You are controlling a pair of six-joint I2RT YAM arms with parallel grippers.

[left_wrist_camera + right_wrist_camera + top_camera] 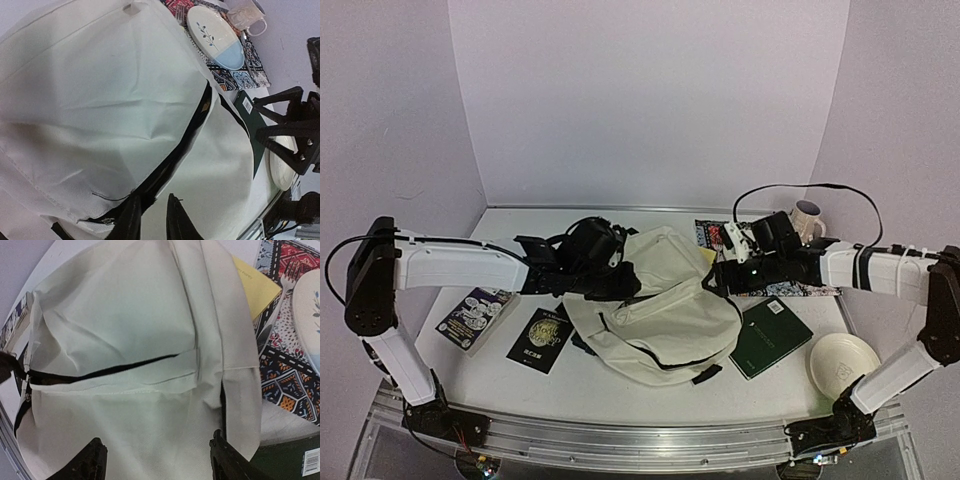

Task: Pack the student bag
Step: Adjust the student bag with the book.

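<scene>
The student bag (650,305) lies flat on its back in the middle of the bench (520,388), between the two arms, cream front panel up. Its black zip (100,371) shows as a dark, partly gaping slit. Nothing looks packed yet. The left hand (152,220) sits low at the zip's end, fingers only slightly apart with nothing visibly pinched, probably placed to work the opening. The right hand (157,465) hovers over the front panel with its fingers spread wide and empty, likely ready to steady or lift the cloth. Around the bag wait a green book (770,337), a black booklet (540,338), a yellow notebook (255,285), a round plate (843,362) and a mug (807,220).
</scene>
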